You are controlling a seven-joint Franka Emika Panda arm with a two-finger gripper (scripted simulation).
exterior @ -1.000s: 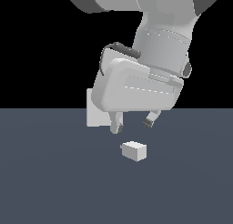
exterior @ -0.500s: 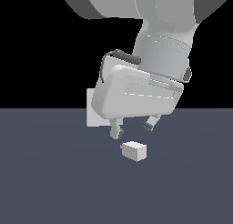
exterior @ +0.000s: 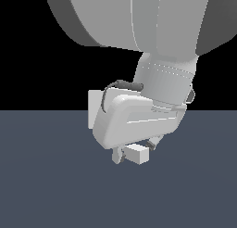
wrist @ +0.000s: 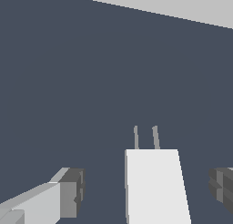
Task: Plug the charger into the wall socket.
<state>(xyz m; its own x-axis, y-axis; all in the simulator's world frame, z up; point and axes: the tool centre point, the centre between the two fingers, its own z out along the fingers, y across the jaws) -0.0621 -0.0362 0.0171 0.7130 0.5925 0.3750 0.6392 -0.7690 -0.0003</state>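
The charger, unmarked, sits between the spread pincer's fingers, untouched.

Bare floor separates charger from wall socket.

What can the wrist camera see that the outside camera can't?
Only the wrist view shows the two thin prongs sticking out of the charger, and clear gaps between the block and each of the fingertips, so the jaws stand open around it.

Only the exterior view shows the big arm body and the wall socket as an upright plate, mostly hidden behind the gripper.

Both show the white charger on the dark floor between the fingers, with the socket beyond it.
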